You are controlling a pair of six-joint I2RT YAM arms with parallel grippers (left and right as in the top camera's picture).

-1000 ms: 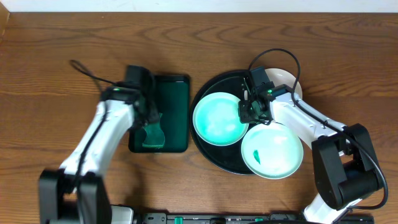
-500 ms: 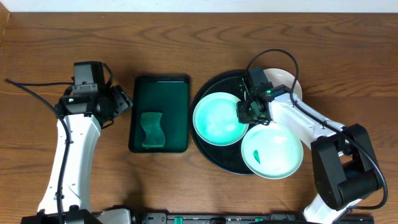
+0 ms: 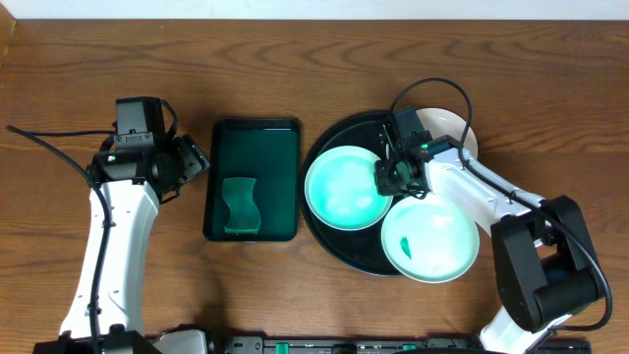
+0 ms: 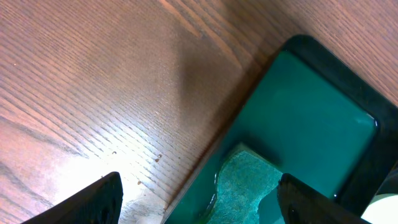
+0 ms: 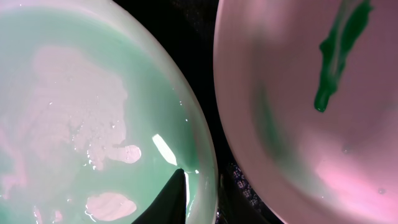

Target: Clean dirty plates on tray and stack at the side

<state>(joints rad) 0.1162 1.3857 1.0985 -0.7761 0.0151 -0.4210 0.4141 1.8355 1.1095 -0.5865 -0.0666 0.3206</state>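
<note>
The left gripper (image 3: 190, 162) hangs over the bare desk (image 3: 295, 59), well to the left of the tray (image 3: 339, 241). Its fingers are spread wide, holding nothing and touching nothing. In its wrist view the two dark fingers (image 4: 99, 199) frame wood grain and the corner of a green tray (image 3: 265, 157). This rectangular green tray lies just left of the tray, and a crumpled green sponge (image 3: 239, 206) sits in its near half. The right gripper (image 3: 398, 175) is low over the middle of the tray, at the right-hand rim of the mint plate (image 3: 339, 187), which fills the tray's left half and shows wet, pale patches. In the right wrist view one dark fingertip (image 5: 174, 193) lies just inside that rim. The other finger is just outside the rim, but I cannot tell whether the gripper is pinching the plate or only resting against it. A second plate (image 3: 437, 241), marked with a green smear (image 5: 339, 43), lies at the tray's front right, overlapping the raised rim. A strip of black tray shows between it and the mint plate. A third plate (image 3: 454, 126), plain white, sits at the tray's back right edge, partly hidden behind the right arm.
</note>
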